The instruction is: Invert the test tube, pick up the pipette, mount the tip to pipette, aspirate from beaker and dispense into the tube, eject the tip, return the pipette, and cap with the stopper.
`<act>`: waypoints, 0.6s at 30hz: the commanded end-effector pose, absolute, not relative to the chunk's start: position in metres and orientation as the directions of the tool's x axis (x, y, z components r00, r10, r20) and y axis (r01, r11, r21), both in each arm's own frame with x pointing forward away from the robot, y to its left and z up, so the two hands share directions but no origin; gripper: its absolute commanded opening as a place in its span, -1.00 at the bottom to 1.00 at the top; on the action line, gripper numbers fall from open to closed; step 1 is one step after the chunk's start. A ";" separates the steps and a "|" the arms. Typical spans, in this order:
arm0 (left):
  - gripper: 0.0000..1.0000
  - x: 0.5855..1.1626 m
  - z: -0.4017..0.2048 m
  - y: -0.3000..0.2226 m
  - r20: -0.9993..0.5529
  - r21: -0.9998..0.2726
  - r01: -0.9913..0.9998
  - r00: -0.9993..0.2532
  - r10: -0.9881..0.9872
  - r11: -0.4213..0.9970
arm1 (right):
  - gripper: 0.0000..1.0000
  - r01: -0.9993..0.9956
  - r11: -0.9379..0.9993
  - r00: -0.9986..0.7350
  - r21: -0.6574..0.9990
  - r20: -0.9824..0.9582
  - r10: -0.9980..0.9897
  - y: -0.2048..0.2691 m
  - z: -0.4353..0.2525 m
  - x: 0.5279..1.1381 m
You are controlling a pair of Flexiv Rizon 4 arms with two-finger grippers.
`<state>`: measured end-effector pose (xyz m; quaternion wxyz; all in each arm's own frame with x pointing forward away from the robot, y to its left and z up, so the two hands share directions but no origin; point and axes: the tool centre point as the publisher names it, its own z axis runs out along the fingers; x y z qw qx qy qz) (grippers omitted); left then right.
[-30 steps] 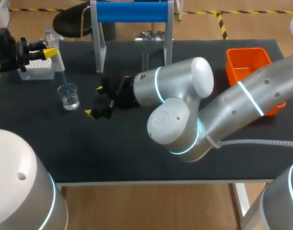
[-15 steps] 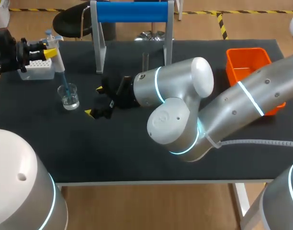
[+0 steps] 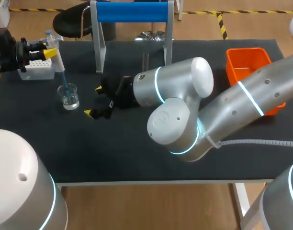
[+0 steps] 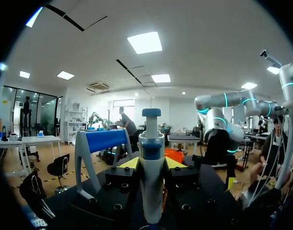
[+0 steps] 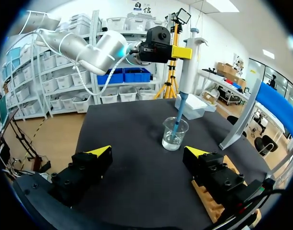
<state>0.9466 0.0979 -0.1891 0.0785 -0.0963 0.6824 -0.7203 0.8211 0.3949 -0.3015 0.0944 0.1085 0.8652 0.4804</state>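
Counter point(image 3: 137, 148): black surface; beaker point(image 3: 69, 97) stands near the left end.
Left end effector point(image 3: 46, 51): jaws clamped on the pipette point(image 3: 56, 56), held upright.
Blue tip point(image 5: 177, 122): dipped into the beaker's liquid.
Right end effector point(image 3: 94, 101): jaws spread wide, nothing held, low beside the beaker.

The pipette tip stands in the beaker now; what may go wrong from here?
The blue tip of the white pipette sits inside the small clear glass beaker; a sideways pull by the left gripper may tip it.
The open right gripper lies near the beaker and might knock it.
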 end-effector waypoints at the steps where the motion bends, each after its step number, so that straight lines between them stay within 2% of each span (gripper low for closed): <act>1: -1.00 0.948 -0.190 0.099 0.030 -0.998 -0.017 -0.971 -0.239 -0.057 | 1.00 0.065 0.496 -0.969 0.866 -0.064 0.238 0.386 -0.287 0.821; 10: -1.00 0.948 -0.190 0.099 0.030 -0.998 -0.017 -0.971 -0.239 -0.057 | 1.00 0.011 0.407 -0.990 0.913 -0.047 0.133 0.377 -0.234 0.828; 18: -1.00 0.948 -0.190 0.099 0.030 -0.998 -0.017 -0.971 -0.239 -0.057 | 1.00 -0.117 0.407 -0.987 0.906 -0.151 0.053 0.381 -0.189 0.833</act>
